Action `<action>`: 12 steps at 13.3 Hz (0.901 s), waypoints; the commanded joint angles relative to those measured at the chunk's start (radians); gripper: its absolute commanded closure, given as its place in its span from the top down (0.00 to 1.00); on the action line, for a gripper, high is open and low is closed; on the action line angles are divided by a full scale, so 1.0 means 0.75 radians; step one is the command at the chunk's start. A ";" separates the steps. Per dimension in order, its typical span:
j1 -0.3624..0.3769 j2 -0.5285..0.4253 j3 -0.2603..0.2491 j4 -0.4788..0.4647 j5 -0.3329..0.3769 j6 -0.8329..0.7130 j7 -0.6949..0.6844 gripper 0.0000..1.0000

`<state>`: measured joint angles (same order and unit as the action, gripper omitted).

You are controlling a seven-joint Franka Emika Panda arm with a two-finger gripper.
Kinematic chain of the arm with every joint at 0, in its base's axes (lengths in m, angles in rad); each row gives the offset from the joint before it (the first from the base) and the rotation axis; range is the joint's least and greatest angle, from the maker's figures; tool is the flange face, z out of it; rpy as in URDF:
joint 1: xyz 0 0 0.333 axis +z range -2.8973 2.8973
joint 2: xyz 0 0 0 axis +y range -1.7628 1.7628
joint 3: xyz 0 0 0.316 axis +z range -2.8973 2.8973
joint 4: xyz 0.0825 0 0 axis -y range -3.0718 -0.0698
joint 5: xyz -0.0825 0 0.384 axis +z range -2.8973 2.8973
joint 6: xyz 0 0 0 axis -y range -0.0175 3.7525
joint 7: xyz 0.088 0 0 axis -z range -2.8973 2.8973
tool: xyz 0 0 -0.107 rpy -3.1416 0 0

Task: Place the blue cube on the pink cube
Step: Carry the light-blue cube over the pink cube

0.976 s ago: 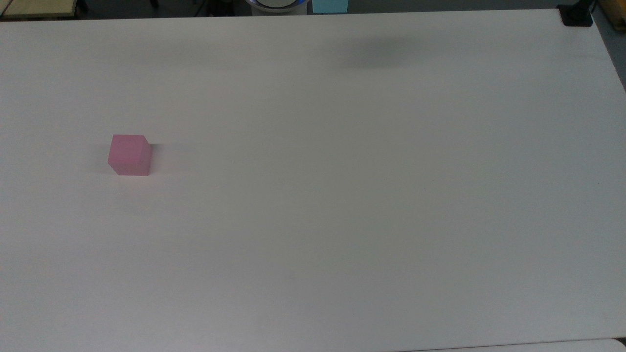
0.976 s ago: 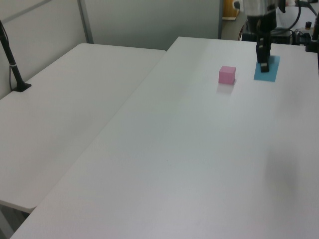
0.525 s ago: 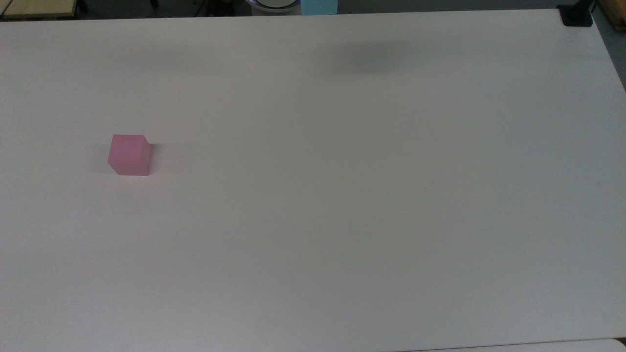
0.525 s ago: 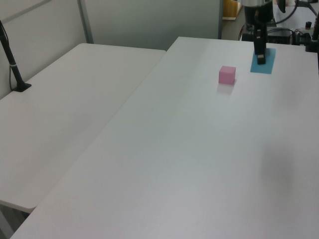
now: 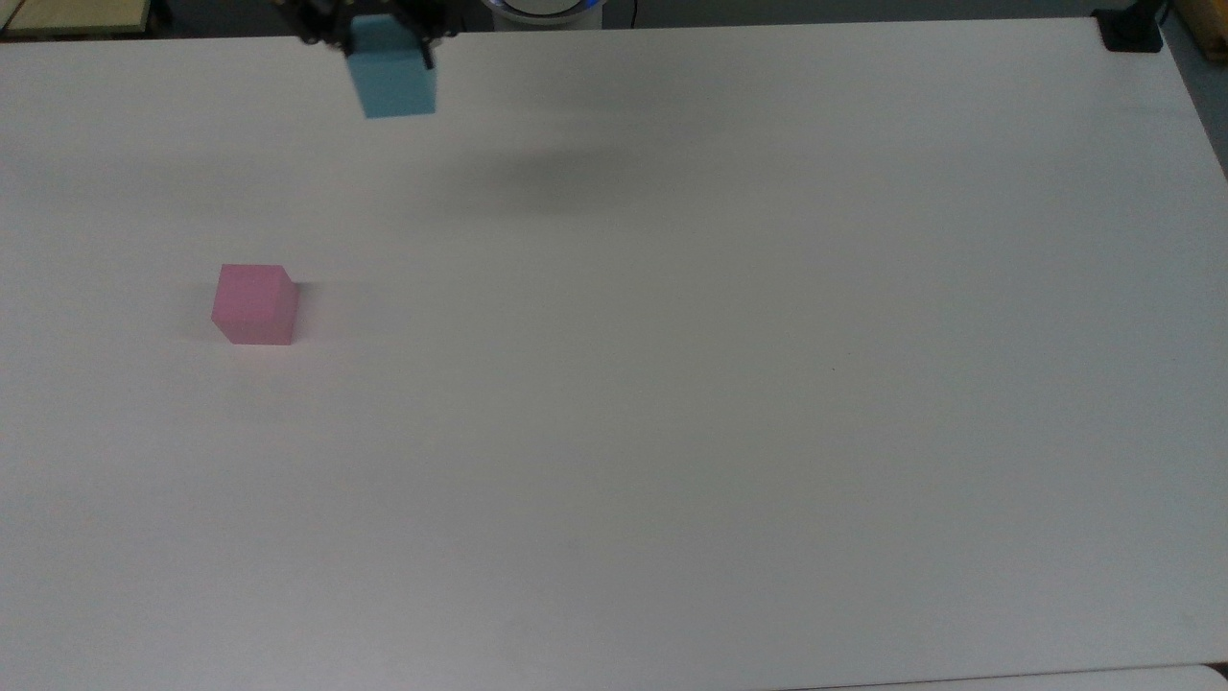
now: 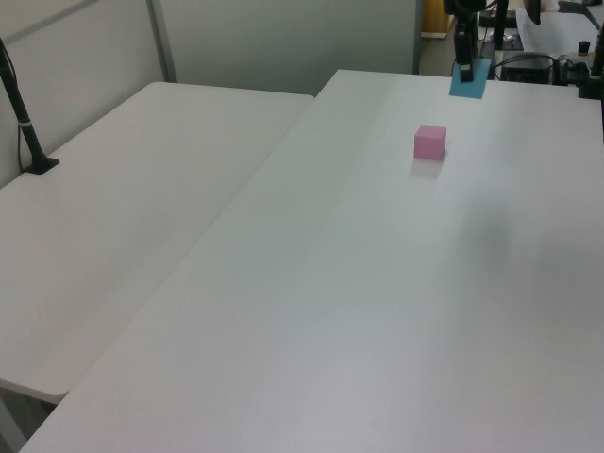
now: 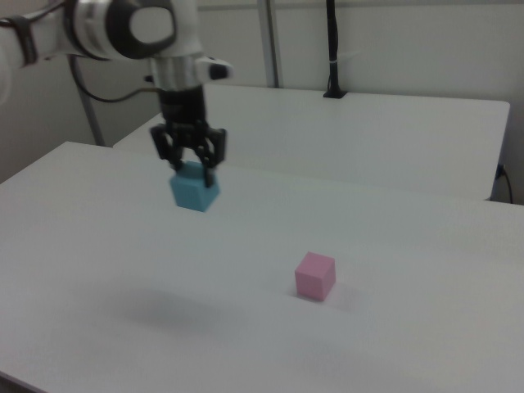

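The blue cube [image 7: 194, 191] hangs clamped in the pincer [image 7: 190, 168], above the table [image 7: 393, 246].

arm: I see it cut off by the top view's upper edge
fingers [image 5: 422, 43]: only the dark tips show there
blue cube [image 5: 393, 82]: its upper part sits hidden between them
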<state>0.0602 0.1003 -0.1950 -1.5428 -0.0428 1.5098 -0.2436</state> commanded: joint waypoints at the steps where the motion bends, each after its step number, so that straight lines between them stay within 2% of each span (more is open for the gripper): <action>1: -0.098 0.079 -0.041 0.061 -0.004 0.079 -0.141 0.36; 4: -0.166 0.105 -0.043 0.063 -0.004 0.098 -0.258 0.36; 8: -0.215 0.132 -0.043 0.081 0.004 0.163 -0.283 0.36; 12: -0.230 0.275 -0.043 0.206 0.006 0.181 -0.277 0.36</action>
<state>-0.1071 0.2019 -0.2233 -1.4917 -0.0433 1.6321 -0.4314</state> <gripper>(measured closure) 0.405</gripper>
